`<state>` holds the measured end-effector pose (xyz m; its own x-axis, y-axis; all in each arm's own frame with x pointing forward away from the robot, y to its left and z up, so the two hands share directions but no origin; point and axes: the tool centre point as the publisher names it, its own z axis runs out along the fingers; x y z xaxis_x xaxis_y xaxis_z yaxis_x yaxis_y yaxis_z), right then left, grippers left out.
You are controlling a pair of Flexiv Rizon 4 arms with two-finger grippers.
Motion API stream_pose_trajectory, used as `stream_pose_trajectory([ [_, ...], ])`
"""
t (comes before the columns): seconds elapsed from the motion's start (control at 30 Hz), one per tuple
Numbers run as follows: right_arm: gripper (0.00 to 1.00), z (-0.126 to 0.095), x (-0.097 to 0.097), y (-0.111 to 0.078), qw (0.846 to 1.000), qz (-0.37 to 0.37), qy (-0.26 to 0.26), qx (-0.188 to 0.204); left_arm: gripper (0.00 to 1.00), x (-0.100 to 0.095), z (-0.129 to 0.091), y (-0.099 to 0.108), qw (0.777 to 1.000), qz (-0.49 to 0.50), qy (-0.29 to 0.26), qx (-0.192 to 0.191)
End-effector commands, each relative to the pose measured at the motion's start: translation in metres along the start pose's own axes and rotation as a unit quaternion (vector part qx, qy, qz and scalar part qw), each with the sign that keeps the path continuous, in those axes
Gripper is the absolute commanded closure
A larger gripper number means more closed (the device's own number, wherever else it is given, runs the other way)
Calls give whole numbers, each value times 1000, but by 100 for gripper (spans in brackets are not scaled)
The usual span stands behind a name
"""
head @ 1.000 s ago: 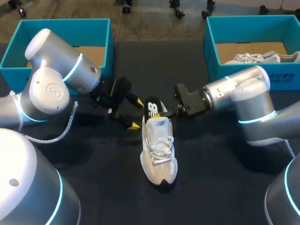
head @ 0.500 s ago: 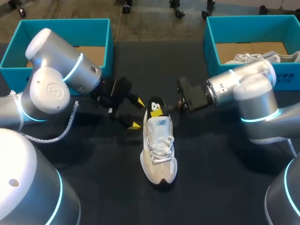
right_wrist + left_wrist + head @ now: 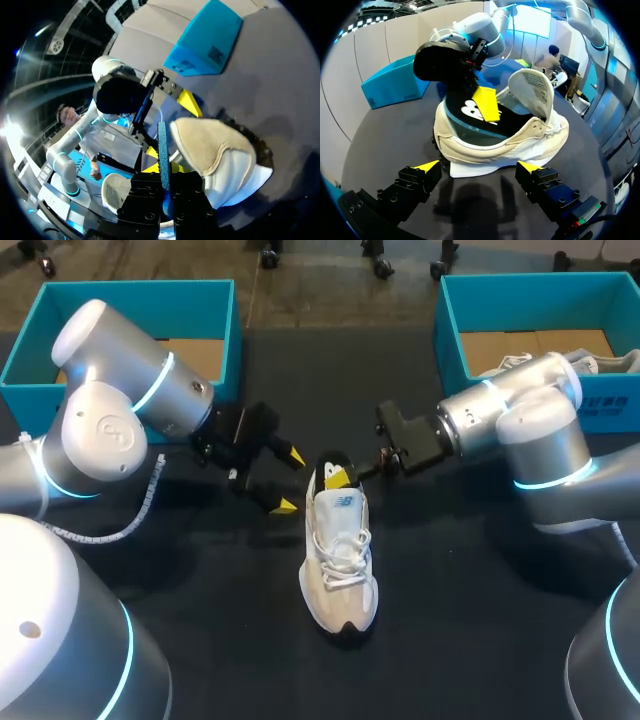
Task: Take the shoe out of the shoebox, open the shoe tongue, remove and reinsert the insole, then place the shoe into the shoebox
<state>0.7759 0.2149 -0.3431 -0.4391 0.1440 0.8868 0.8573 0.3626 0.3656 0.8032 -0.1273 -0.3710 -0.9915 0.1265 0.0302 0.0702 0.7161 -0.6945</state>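
Insole of black foam [image 3: 328,469] is sticking up from the cream mesh shoe [image 3: 340,560] at the desk's [image 3: 460,590] middle, the right end effector [image 3: 343,478] pinching it. The left end effector [image 3: 291,481] is hanging open beside the heel. Pushing it in slowly should be keeping the shoe steady.

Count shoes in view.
2. One white sneaker mid-table; a second sneaker in the right teal shoebox. Left teal shoebox is partly hidden by the left arm.
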Motion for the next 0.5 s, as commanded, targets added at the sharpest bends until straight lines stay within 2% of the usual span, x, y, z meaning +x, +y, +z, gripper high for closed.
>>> stream_pose_trajectory([
  [0.03,100,11,0,-9,1000,9,0,-4,0,0,0,1,1000,1,2,-3],
  [0.17,100,16,4,-19,1000,19,-1,-17,0,-2,1,2,1000,1,3,-4],
  [0.43,100,12,8,-23,999,23,-13,-30,0,-4,2,0,1000,5,7,-4],
  [0.5,94,10,8,-21,999,21,-18,-30,0,-4,2,0,1000,6,8,-4],
])
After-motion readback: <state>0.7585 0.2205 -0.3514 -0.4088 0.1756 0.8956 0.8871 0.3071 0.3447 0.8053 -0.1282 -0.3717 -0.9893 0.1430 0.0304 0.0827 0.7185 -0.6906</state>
